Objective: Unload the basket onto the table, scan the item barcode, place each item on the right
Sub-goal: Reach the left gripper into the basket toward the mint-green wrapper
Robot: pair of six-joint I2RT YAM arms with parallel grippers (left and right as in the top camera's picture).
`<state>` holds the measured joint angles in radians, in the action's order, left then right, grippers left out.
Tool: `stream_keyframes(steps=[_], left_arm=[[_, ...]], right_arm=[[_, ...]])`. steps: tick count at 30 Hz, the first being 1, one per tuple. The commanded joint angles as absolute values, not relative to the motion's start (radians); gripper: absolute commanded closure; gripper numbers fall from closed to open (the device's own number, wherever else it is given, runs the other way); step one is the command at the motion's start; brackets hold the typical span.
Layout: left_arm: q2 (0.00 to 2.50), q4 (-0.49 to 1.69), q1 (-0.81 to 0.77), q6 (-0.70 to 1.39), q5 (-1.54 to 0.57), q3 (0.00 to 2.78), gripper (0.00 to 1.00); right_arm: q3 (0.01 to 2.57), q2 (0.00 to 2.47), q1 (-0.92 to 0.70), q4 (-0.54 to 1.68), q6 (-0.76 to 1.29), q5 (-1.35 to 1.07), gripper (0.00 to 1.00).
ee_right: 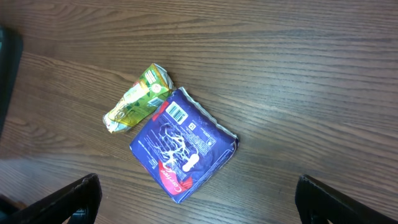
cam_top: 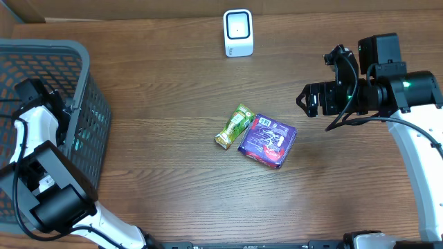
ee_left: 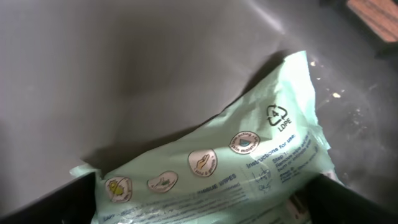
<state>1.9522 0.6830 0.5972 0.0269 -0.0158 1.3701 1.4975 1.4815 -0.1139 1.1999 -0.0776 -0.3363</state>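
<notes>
A pale green pack of wipes lies on the grey floor of the basket. My left gripper hangs over it, open, with its fingers wide on either side of the pack's near end. On the table's middle a purple pack lies with its barcode up, touching a small green snack packet. My right gripper is open to the right of them, holding nothing. In the right wrist view the purple pack and the green packet lie ahead of my right gripper. The white scanner stands at the back.
The grey mesh basket fills the table's left edge, with my left arm reaching into it. Bare wooden tabletop lies between the basket, the scanner and the two packs.
</notes>
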Motion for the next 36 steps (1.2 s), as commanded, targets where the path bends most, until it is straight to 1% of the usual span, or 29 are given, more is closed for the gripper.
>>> stream_keyframes(steps=[1,2,3,5,6,12,16,23,29,30,31,33,34,36], left_arm=[[2.036,0.709,0.595,-0.03,0.004,1.343,0.46],[2.035,0.71,0.595,-0.03,0.004,1.343,0.62],[2.035,0.71,0.595,-0.03,0.004,1.343,0.75],[2.034,0.714,0.595,-0.03,0.004,1.344,0.91],[2.034,0.72,0.595,-0.03,0.005,1.344,0.96],[2.033,0.792,0.595,-0.003,0.004,1.392,0.96],[2.033,0.93,0.596,0.049,0.003,1.534,0.96],[2.032,1.251,0.595,0.057,-0.005,1.959,0.96],[2.032,1.451,0.594,0.056,-0.023,2.35,0.96],[2.032,1.47,0.594,0.055,-0.023,2.395,0.93],[2.032,1.483,0.594,0.046,-0.024,2.421,0.83],[2.032,1.499,0.594,0.044,-0.023,2.437,0.45],[2.033,1.51,0.594,0.044,-0.023,2.432,0.29],[2.035,1.526,0.594,0.038,-0.028,2.398,0.14]], right_arm=[[1.498,1.482,-0.12,1.198,-0.076,-0.341,0.0],[1.498,1.482,-0.12,1.198,-0.076,-0.341,0.0],[1.498,1.482,-0.12,1.198,-0.076,-0.341,0.0],[1.498,1.482,-0.12,1.196,-0.076,-0.341,0.0],[1.498,1.482,-0.12,1.195,-0.076,-0.341,0.0],[1.498,1.482,-0.12,1.194,-0.076,-0.341,0.0],[1.498,1.482,-0.12,1.191,-0.076,-0.342,0.0],[1.498,1.482,-0.12,1.182,-0.076,-0.341,0.0],[1.498,1.482,-0.12,1.174,-0.076,-0.341,0.0],[1.498,1.482,-0.12,1.172,-0.076,-0.341,0.0],[1.498,1.482,-0.12,1.171,-0.076,-0.341,0.0],[1.498,1.482,-0.12,1.168,-0.076,-0.342,0.0],[1.498,1.482,-0.12,1.167,-0.076,-0.341,0.0],[1.498,1.482,-0.12,1.165,-0.076,-0.341,0.0]])
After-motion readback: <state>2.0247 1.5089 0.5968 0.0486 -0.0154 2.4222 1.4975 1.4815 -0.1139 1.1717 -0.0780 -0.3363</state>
